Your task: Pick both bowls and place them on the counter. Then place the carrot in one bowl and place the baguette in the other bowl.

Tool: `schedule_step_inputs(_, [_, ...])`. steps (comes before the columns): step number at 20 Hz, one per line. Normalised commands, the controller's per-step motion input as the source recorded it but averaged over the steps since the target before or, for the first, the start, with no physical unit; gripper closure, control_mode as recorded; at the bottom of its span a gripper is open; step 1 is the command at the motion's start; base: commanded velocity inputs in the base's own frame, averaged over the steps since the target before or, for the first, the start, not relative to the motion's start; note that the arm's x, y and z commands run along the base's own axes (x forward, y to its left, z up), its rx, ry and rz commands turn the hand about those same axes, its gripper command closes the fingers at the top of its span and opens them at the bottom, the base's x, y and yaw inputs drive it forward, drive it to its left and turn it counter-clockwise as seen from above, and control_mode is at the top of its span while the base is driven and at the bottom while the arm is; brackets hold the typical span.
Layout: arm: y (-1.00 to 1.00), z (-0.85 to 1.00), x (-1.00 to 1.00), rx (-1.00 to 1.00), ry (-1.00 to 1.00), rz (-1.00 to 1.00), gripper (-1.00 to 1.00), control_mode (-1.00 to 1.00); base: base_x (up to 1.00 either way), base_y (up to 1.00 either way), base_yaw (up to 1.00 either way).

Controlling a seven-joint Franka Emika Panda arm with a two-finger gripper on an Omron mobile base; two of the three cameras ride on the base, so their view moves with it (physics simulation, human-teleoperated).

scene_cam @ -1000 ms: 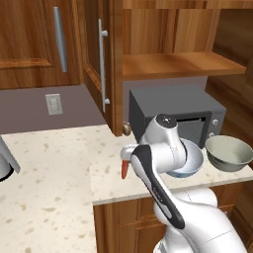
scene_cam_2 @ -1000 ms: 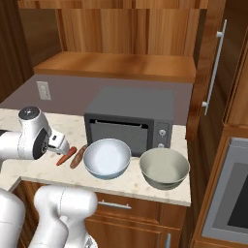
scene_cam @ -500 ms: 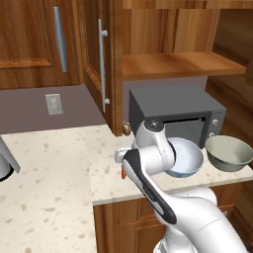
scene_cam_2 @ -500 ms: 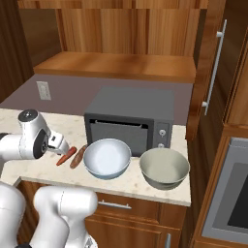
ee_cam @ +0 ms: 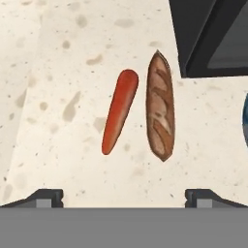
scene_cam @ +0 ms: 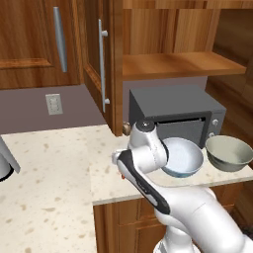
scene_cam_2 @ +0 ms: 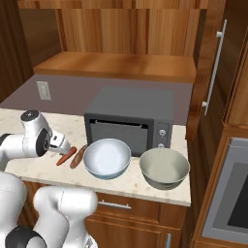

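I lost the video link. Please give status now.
Gripper open above carrot. Baguette beside it, apart. Both bowls on counter.

A dark grey microwave (scene_cam_2: 130, 119) stands at the back of the desk, its door shut, a small control panel (scene_cam_2: 162, 137) with round knobs at its right end; above it a wooden shelf (scene_cam_2: 116, 66) spans an open recess; a tall wooden cabinet door (scene_cam: 101, 64) with a long silver handle (scene_cam: 103, 66) hangs beside it; a white wall outlet (scene_cam: 53, 104) sits on the grey-brown backsplash; a stainless appliance front (scene_cam_2: 235, 193) stands at the far right.
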Motion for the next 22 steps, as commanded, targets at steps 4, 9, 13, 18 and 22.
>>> schedule_step_inputs(4, [0.01, -0.2, 0.22, 0.0, 0.03, 0.0, -1.0, -1.0, 0.0, 0.0, 0.0])
schedule_step_inputs(9, [0.06, -0.26, 0.26, 0.0, 0.05, 0.0, -1.0, -1.0, 0.0, 0.0, 0.0])
schedule_step_inputs(13, [0.04, -0.28, 0.27, 0.0, 0.04, 0.0, -1.0, -1.0, 0.0, 0.0, 0.0])
schedule_step_inputs(18, [0.03, -0.19, 0.27, 0.0, 0.01, 0.0, -1.0, -1.0, 0.0, 0.0, 0.0])
schedule_step_inputs(22, [0.04, -0.15, 0.27, 0.0, 0.0, 0.0, -1.0, -1.0, 0.0, 0.0, 0.0])
